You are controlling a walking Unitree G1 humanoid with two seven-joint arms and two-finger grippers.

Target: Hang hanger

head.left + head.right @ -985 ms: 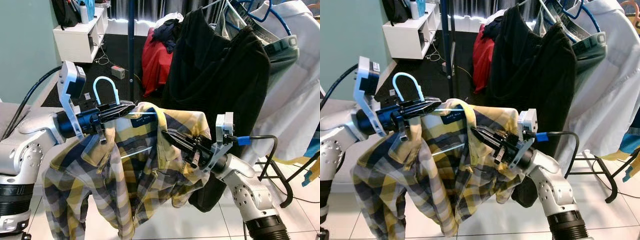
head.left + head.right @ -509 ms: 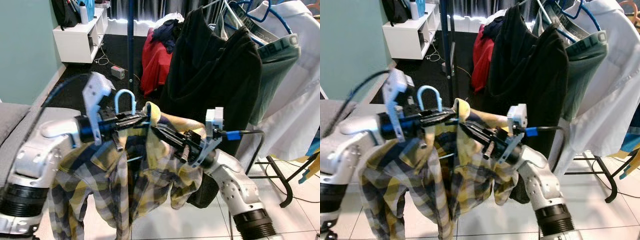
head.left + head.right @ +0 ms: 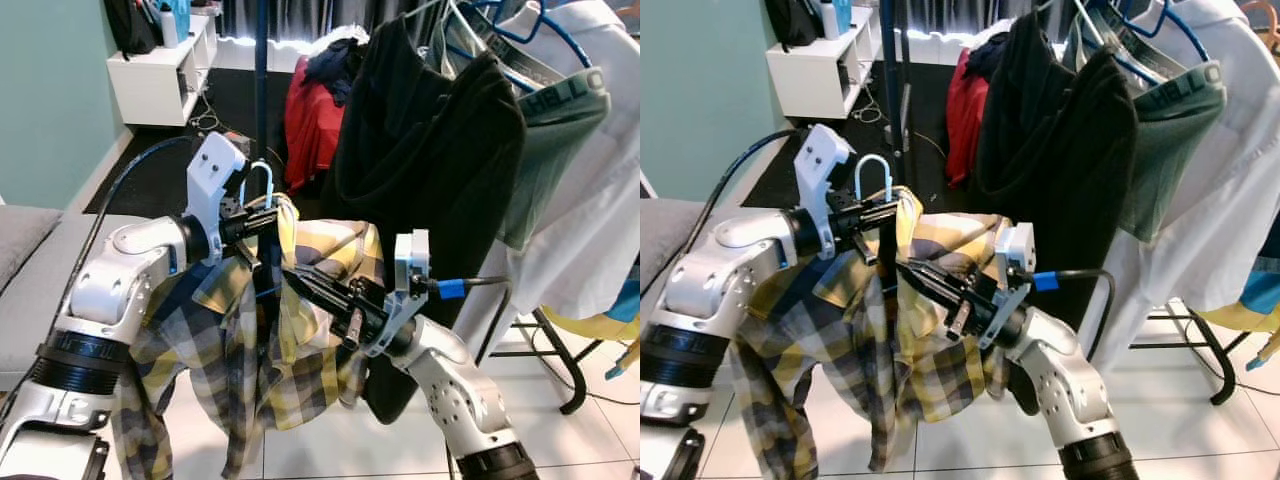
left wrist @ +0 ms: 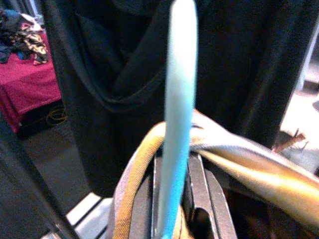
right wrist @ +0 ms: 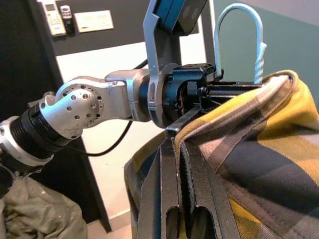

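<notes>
hanger (image 3: 260, 180) with a pale blue hook sits in the middle left of the head views, its hook standing upright above the left hand (image 3: 262, 222). the two black fingers of that hand are together, clamped on the hanger's neck just below the hook; the left wrist view shows the blue hook (image 4: 178, 114) rising between the fingers, with a yellow collar folded around its base. a yellow, grey and navy plaid shirt (image 3: 240, 340) is draped over the hanger and falls toward the lower left of the frame, partly covered by the left arm.

the right hand (image 3: 305, 283) comes in from the lower right, just below and to the right of the left hand. its long fingers lie close together and press into the shirt's shoulder fabric; in the right wrist view the fingers (image 5: 172, 169) run side by side with the plaid cloth against them, but i cannot tell whether they actually pinch the cloth.

behind the hands, in the upper middle, a dark blue pole (image 3: 262, 80) stands upright. to the right hang a black garment (image 3: 430, 170), grey-green underpants (image 3: 555, 150) and a white shirt (image 3: 600, 220). a red cloth (image 3: 308, 115) lies heaped behind the pole. a white shelf (image 3: 150, 75) stands in the upper left against a teal wall (image 3: 45, 100), and the floor (image 3: 330, 440) at the bottom is pale tile.
</notes>
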